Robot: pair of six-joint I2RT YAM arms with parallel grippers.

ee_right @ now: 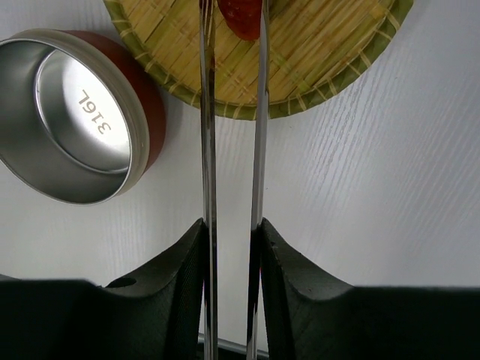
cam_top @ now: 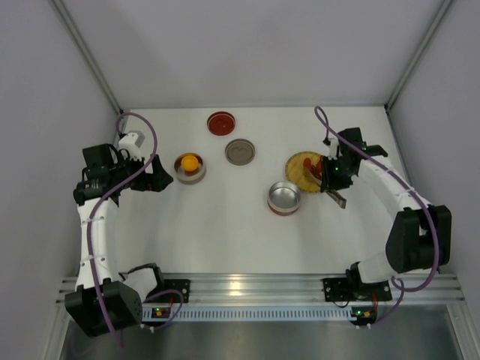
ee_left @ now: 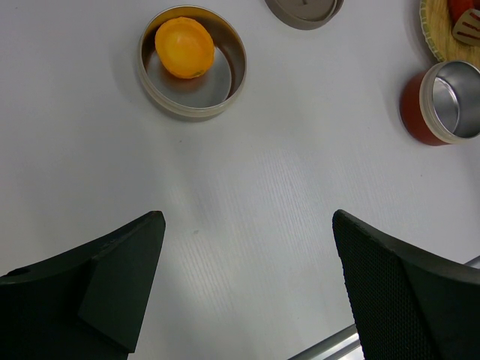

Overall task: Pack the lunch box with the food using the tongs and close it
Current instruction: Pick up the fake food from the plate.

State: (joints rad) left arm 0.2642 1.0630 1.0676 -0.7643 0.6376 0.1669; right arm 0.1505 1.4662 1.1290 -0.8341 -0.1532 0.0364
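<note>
My right gripper [ee_right: 232, 225] is shut on the tongs [ee_right: 208, 135], whose two slim metal arms run forward between my fingers and over the yellow woven plate [ee_right: 315, 60]. A red food piece [ee_right: 241, 16] lies on the plate between the tong tips. An open, empty red lunch box tin [ee_right: 75, 120] stands just left of the plate. The round orange food piece [ee_left: 184, 46] sits inside a beige lunch box tin [ee_left: 225, 90]. My left gripper [ee_left: 247, 217] hangs open above bare table, short of that tin. In the top view the right gripper [cam_top: 328, 176] is at the plate's [cam_top: 298, 166] right edge.
A grey lid [cam_top: 240, 151] and a red lid [cam_top: 220, 122] lie at the back middle of the table. The red tin [cam_top: 284, 198] stands near the centre, the beige tin [cam_top: 189, 168] to its left. White walls close in the table on both sides.
</note>
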